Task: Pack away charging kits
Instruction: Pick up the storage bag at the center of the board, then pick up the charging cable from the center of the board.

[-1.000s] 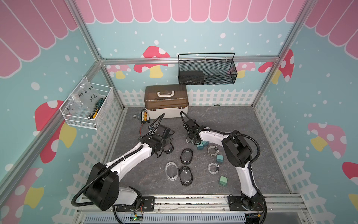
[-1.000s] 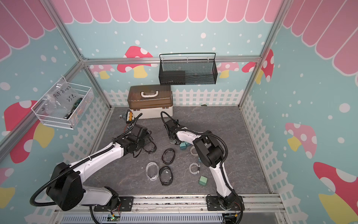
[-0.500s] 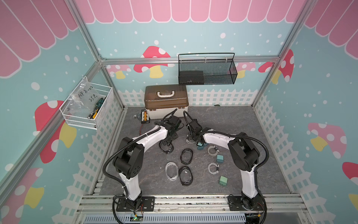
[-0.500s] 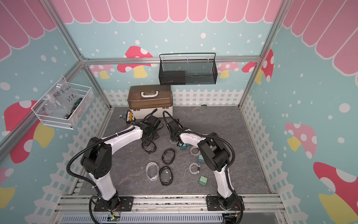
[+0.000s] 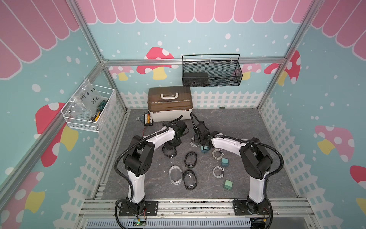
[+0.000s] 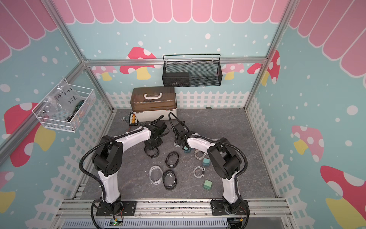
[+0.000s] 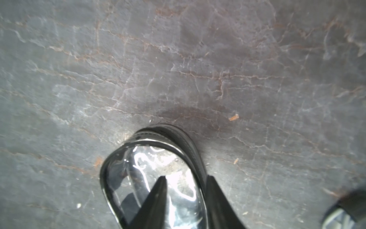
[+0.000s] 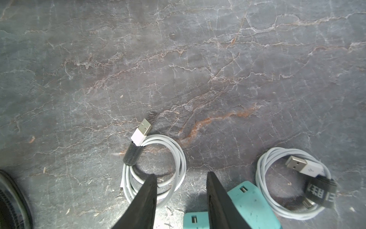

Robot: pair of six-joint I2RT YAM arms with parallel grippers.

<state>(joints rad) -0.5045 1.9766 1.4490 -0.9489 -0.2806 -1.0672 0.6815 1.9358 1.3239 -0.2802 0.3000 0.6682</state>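
Half-open left end effector (image 7: 186, 177) astride pouch (image 7: 138, 168)

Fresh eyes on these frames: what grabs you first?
Two white arms bend inward and nearly meet mid-table: the left end effector straddles the rim of a black-rimmed clear pouch, the right end effector hovers by a coiled white cable and teal adapters. The other pouches and cables lie scattered nearer the bases; a brown-lidded box stands at the back wall.
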